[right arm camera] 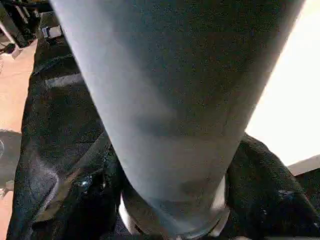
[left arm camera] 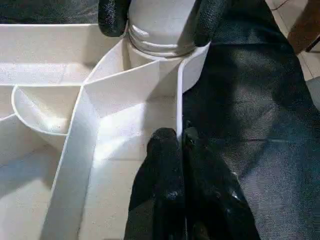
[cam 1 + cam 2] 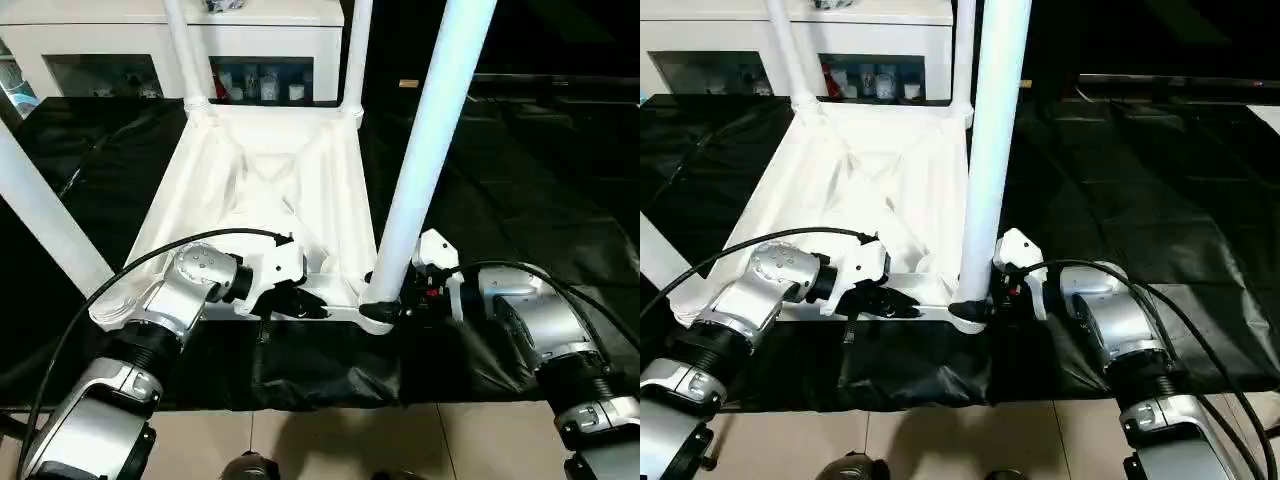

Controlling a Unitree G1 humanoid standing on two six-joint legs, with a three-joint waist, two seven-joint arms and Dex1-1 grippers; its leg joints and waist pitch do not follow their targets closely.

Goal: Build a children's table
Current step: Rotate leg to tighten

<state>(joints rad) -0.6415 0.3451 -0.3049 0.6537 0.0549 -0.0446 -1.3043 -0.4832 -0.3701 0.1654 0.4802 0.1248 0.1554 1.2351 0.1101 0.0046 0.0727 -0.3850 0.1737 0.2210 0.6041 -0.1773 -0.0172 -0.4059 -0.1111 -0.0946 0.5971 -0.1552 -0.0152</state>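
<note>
The white tabletop lies upside down on the black-covered work table, ribbed underside up. Legs stand in its far left socket and far right socket, and another leg rises at the near left. The near right leg stands in its corner socket. My right gripper has a black finger on each side of that leg's base, pressed against it. My left gripper is shut on the thin near rim of the tabletop, just left of that socket.
A white glass-door cabinet stands behind the work table. The black cover spreads wide to the right of the tabletop and hangs in folds over the near edge. Tiled floor shows below, between my forearms.
</note>
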